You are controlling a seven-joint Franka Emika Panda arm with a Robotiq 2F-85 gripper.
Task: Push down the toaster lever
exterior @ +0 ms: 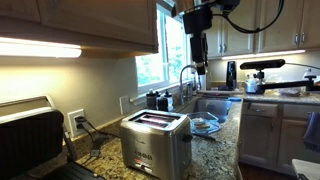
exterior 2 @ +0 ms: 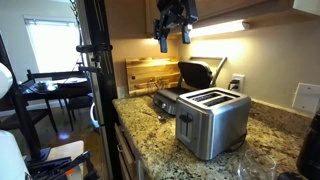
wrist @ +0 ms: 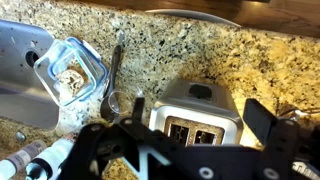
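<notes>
The brushed stainless-steel toaster (exterior: 156, 143) stands on the speckled granite counter, with two long top slots; it also shows in an exterior view (exterior 2: 211, 121). In the wrist view the toaster (wrist: 196, 108) lies directly below, its dark lever (wrist: 201, 91) on the end face. My gripper (exterior: 198, 67) hangs well above the toaster, fingers spread and empty; it shows near the top of an exterior view (exterior 2: 174, 40). In the wrist view the two black fingers (wrist: 190, 125) straddle the toaster from above without touching it.
A dark grill-like appliance (exterior: 28, 138) stands next to the toaster, seen also in an exterior view (exterior 2: 197, 73). A glass container with a blue lid (wrist: 68, 72) and a small glass (wrist: 120, 101) sit near the sink (wrist: 22, 70). A wooden board (exterior 2: 150, 74) leans against the wall.
</notes>
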